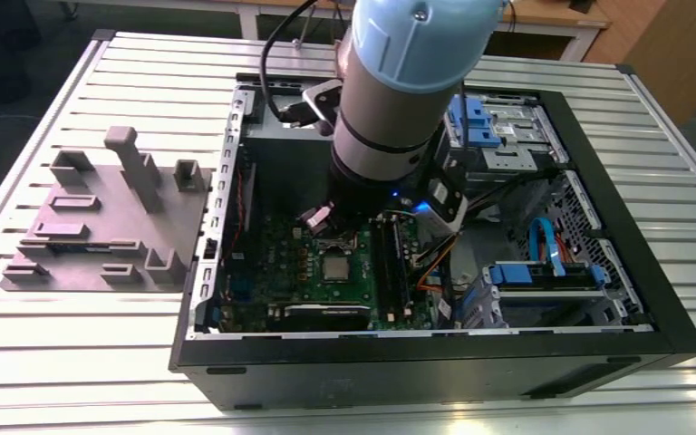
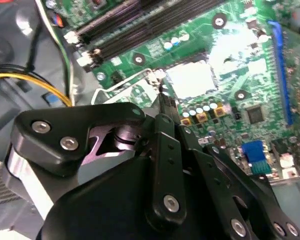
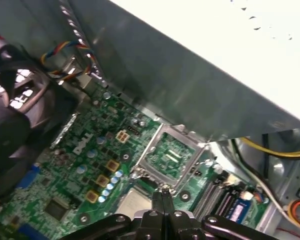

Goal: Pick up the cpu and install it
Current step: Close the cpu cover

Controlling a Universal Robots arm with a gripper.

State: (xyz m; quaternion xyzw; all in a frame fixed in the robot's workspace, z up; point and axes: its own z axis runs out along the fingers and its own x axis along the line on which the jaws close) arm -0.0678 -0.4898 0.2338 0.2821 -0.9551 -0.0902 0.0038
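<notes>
The cpu (image 1: pixel 336 265) is a small silvery square lying flat in its socket on the green motherboard (image 1: pixel 287 272) inside the open computer case. In both wrist views the cpu (image 2: pixel 190 80) (image 3: pixel 132 202) lies just beside my fingertips. My gripper (image 2: pixel 162 98) (image 3: pixel 162 192) is shut, its thin fingers pressed together with nothing between them. Their tips sit at the edge of the silver socket frame (image 2: pixel 127 92) (image 3: pixel 170 157), which stands swung open next to the cpu. In the exterior view the arm (image 1: pixel 397 109) hangs over the board and hides the gripper.
A grey-mauve block with upright posts (image 1: pixel 112 217) stands on the slatted table at the exterior view's left. Inside the case are blue drive brackets (image 1: pixel 481 122), orange and yellow cables (image 1: pixel 433 267), black memory slots (image 2: pixel 120 25), a fan (image 3: pixel 10 100) and the case wall (image 3: pixel 190 75).
</notes>
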